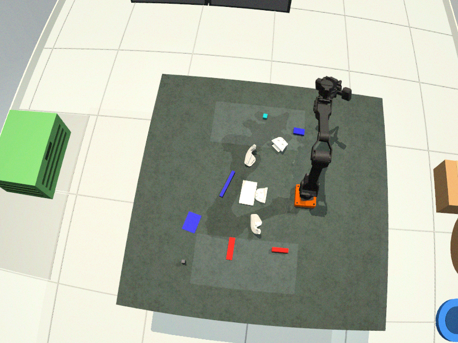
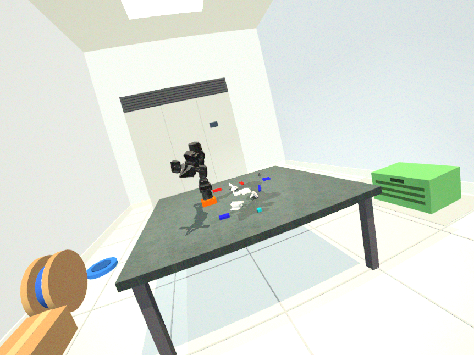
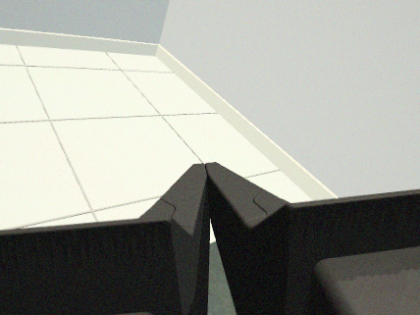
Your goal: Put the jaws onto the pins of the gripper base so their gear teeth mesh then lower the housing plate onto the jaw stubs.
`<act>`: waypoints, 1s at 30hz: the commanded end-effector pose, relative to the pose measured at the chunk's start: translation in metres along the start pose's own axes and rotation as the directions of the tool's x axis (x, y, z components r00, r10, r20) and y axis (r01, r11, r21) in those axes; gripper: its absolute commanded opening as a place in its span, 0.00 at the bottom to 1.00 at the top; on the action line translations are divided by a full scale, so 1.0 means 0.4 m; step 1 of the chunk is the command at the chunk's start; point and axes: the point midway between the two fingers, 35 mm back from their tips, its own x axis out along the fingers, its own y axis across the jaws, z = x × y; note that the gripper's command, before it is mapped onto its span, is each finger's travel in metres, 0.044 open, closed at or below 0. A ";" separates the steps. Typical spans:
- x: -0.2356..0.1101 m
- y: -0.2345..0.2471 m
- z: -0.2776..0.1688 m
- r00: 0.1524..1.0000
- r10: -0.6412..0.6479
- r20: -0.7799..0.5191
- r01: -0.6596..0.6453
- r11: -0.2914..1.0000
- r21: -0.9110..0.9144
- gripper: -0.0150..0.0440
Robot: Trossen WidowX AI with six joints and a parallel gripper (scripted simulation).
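My gripper (image 3: 205, 175) (image 2: 182, 174) is shut and empty, its tips touching in the wrist view. It is held high, away from the parts. The gripper base looks to be the white rectangular block (image 1: 248, 193) with a smaller toothed-looking part (image 1: 261, 195) against its right side. One curved off-white jaw (image 1: 249, 156) (image 2: 253, 194) lies above the base in the top view, and the other jaw (image 1: 255, 224) (image 2: 233, 187) lies below it. Neither is on the base. A separate white part (image 1: 279, 144) (image 2: 236, 205), probably the housing plate, lies to the upper right. Pins and stubs are too small to tell.
The dark green table (image 1: 344, 263) (image 2: 165, 236) also bears a blue bar (image 1: 227, 183), a flat blue plate (image 1: 191, 221), a small blue block (image 1: 298, 131), a cyan cube (image 1: 264, 116), two red bars (image 1: 230, 248) (image 1: 279, 250) and a small grey cube (image 1: 183, 262). The orange arm mount (image 1: 305, 202) stands right.
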 end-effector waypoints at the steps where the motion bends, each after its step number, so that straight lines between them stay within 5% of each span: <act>1: -0.020 0.066 -0.013 0.997 0.077 -0.028 -0.077 0.997 0.022 0.25; 30: -0.282 0.454 -0.183 0.783 0.509 -0.357 -0.457 0.861 0.225 0.25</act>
